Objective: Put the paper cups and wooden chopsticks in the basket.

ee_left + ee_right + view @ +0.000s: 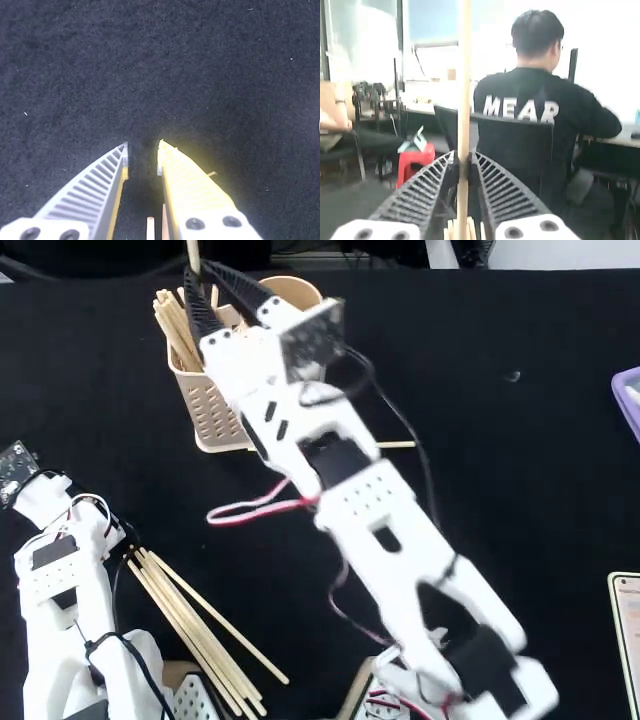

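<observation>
Wooden chopstick (464,100) stands upright in the right gripper (464,155), jaws clamped on it, above the basket (215,415) at the far edge of the bench (520,330); left gripper (142,150), jaws slightly parted, over the black bench.

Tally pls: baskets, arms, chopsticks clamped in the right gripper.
Basket: 1
Arms: 2 (right arm, left arm)
Chopstick in right gripper: 1
Total: 4

Scanning for anything readable: the phone at the black worktop's (520,490) right edge carries marks too small to read.
</observation>
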Available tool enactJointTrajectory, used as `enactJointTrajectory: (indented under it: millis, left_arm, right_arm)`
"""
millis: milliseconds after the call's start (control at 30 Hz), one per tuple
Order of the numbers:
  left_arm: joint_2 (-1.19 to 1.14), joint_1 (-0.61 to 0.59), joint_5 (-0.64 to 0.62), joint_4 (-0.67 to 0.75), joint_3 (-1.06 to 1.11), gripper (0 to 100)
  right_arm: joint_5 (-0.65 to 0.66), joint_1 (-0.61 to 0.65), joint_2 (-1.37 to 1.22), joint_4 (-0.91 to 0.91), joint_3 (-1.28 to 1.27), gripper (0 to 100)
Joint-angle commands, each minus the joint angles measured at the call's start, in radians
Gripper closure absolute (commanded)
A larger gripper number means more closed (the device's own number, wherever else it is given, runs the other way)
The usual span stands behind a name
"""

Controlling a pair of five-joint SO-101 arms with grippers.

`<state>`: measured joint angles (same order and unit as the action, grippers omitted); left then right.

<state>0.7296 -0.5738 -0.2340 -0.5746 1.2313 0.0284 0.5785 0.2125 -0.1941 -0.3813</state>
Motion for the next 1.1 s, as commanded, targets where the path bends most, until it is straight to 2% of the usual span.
enactJointTrajectory:
  millis: [0,300,400,500,667,767,867,967,1067]
  left_arm:
    - [0.021,-0.002,-0.008,0.015,-0.007,89]
    - [0.021,-0.005,-0.008,0.015,-0.007,89]
    - [0.021,-0.004,-0.008,0.015,-0.007,89]
    - [0.021,-0.002,-0.008,0.015,-0.007,89]
    - [0.021,-0.002,-0.008,0.015,-0.007,89]
    - [0.021,-0.002,-0.008,0.015,-0.007,89]
    - [0.021,-0.002,-0.008,0.015,-0.007,89]
    - [0.021,-0.002,-0.008,0.015,-0.007,89]
    - [0.021,-0.002,-0.008,0.015,-0.007,89]
  right_arm:
    - [-0.009,0.011,-0.059,-0.031,0.07,98.7]
    - [-0.005,0.009,-0.147,0.015,0.008,98.5]
    - [-0.005,0.012,-0.131,0.087,0.019,93.6]
    - [-0.008,0.015,-0.084,0.141,0.028,87.3]
    - [-0.009,0.015,0.107,0.272,0.038,87.1]
    - [-0.009,0.012,0.274,0.477,0.035,87.1]
    - [-0.005,-0.012,0.46,0.813,0.031,87.1]
    - [-0.003,-0.112,0.616,1.137,0.027,86.8]
    - [-0.003,-0.278,0.688,1.321,-0.044,86.8]
